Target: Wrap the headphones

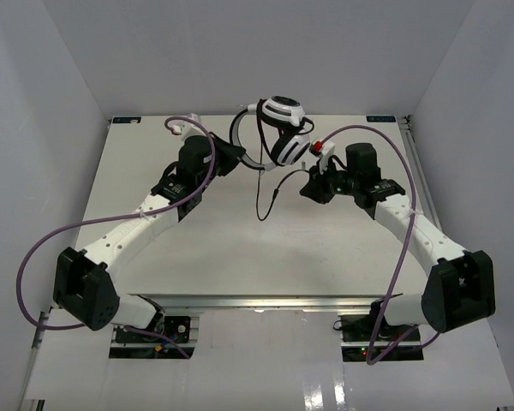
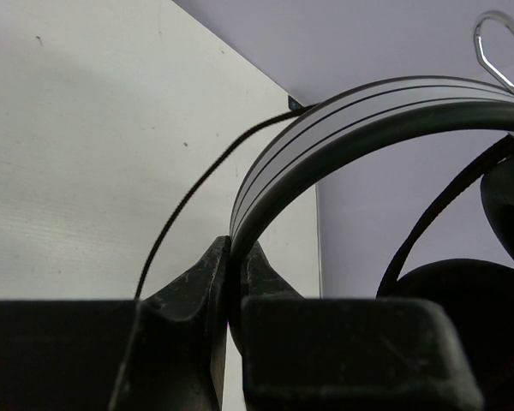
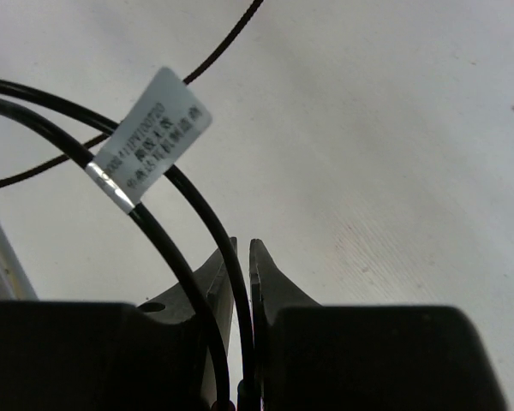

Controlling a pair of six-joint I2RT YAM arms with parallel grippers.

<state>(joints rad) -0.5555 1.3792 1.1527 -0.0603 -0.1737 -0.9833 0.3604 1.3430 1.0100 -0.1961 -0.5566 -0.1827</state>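
The headphones (image 1: 283,128), white earcups with black pads, are held up off the table at the back centre. My left gripper (image 1: 238,154) is shut on their thin black headband (image 2: 343,128), which arcs up out of the jaws in the left wrist view. My right gripper (image 1: 311,187) is shut on the thin black cable (image 3: 197,257); one strand runs between the jaws, a second passes just left of them. A white label (image 3: 154,137) is wrapped on the cable. A loop of cable (image 1: 261,193) hangs down between the grippers.
The white table (image 1: 240,248) is boxed in by white walls on three sides. Purple robot cables (image 1: 47,240) loop beside both arms. A white and red part (image 1: 323,150) sits on the right wrist near the earcups.
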